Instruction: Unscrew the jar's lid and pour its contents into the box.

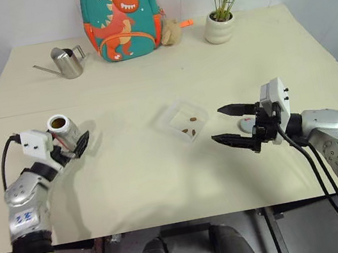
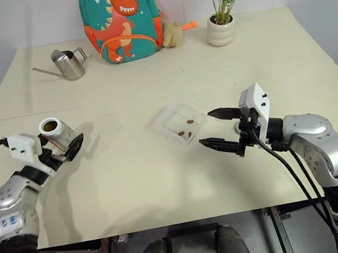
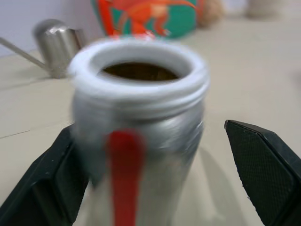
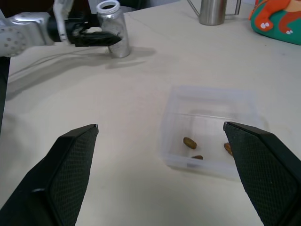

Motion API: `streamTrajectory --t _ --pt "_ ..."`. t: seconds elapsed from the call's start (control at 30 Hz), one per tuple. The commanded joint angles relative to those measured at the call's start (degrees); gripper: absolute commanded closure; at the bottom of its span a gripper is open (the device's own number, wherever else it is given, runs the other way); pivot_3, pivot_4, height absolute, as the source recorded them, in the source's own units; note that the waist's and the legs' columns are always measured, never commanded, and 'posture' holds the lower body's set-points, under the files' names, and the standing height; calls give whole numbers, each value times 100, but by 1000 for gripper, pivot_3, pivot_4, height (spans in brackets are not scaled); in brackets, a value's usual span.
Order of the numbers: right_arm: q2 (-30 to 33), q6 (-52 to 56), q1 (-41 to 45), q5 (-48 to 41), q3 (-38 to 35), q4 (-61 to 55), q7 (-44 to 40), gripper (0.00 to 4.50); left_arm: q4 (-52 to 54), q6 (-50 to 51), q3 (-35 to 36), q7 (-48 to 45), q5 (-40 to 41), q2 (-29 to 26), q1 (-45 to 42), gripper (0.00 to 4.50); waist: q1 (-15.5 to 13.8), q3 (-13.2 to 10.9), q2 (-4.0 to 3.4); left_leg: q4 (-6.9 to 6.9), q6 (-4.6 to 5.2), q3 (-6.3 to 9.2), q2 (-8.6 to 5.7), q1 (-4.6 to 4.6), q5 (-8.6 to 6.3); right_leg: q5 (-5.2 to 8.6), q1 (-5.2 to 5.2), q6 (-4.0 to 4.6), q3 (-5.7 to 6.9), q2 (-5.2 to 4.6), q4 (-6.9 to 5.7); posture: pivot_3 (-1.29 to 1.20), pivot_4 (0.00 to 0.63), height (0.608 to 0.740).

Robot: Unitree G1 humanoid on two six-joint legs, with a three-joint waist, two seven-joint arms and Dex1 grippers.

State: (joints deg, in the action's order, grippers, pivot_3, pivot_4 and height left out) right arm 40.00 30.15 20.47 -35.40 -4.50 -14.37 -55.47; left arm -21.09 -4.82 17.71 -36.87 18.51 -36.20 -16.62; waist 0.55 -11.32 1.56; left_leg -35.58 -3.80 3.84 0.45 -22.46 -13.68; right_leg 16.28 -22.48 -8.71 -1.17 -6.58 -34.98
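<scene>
The jar (image 1: 62, 127) stands upright on the table at the left with its mouth uncovered and its inside dark. My left gripper (image 1: 72, 138) sits around the jar with its black fingers (image 3: 263, 174) spread; a gap shows beside the jar wall, so it is open. The box (image 1: 170, 114) lies at the table's middle, holding three small brown pieces of the contents (image 4: 190, 142). Just right of the box my right gripper (image 1: 218, 125) hovers open and empty, pointing toward it. A small grey round lid (image 1: 245, 125) lies on the table behind those fingers.
Along the far edge stand a steel watering can (image 1: 67, 62), a dinosaur backpack (image 1: 120, 18) with a plush toy (image 1: 170, 31) beside it, and a potted plant (image 1: 220, 24). A seam crosses the table behind the jar.
</scene>
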Motion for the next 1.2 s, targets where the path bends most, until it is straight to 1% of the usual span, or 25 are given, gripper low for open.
streamTrajectory --t 0.03,0.2,0.3,0.4,0.5,0.67,0.83,1.0,1.07,1.2 --pt "62 -196 -13 -58 -272 -88 -91 0 320 -241 148 -571 -1 -434 436 8 -17 0 0 1 -1 0 3 1 -1 2 0 4 0 2 0 0 150 740" --pt "210 -600 66 331 -312 453 -236 0 -207 -674 315 -1014 -231 -1105 891 8 -34 0 0 7 -4 -4 22 8 -2 4 0 29 7 15 2 0 150 740" --pt "174 -873 181 489 -315 787 -235 0 -425 -855 331 -1186 -262 -1303 973 8 -33 0 -1 15 -4 -11 27 13 -2 11 0 55 8 14 11 0 150 740" --pt "165 -1026 245 564 -292 1025 -294 0 -489 -883 349 -1261 -227 -1314 904 8 -36 0 -1 24 -4 -19 28 14 -2 8 0 59 8 12 22 0 150 740" --pt "123 -1082 264 588 -262 1090 -289 0 -427 -920 349 -1253 -205 -1248 836 8 -32 0 -1 33 -4 -20 30 15 -2 -2 -4 40 8 13 21 0 150 740" --pt "119 -1030 227 539 -271 988 -293 0 115 -811 287 -1521 48 -1117 777 8 -30 -1 -1 46 -5 -23 34 14 -3 -2 -12 38 8 16 22 0 150 740" --pt "349 -952 191 480 -343 873 -501 0 1027 -172 -2 -2306 654 -1123 593 8 -38 -1 -1 44 -7 -27 35 14 -4 -2 -11 38 7 15 22 0 150 740" --pt "521 -904 121 436 -417 809 -647 0 1467 460 -142 -2920 995 -1313 436 8 -10 -1 -1 44 -7 -28 35 15 -4 -1 -10 39 6 17 23 0 150 740" --pt "573 -901 92 431 -450 799 -712 0 1543 584 -194 -3012 1028 -1319 314 8 -9 -1 -2 45 -7 -31 36 16 -4 -1 -11 40 4 18 23 0 150 740" --pt "840 -823 -53 352 -578 580 -921 0 1547 789 -485 -3032 1007 -1067 -279 8 -35 -2 -3 44 -6 -30 38 15 -4 -1 -11 39 4 21 23 0 150 740"
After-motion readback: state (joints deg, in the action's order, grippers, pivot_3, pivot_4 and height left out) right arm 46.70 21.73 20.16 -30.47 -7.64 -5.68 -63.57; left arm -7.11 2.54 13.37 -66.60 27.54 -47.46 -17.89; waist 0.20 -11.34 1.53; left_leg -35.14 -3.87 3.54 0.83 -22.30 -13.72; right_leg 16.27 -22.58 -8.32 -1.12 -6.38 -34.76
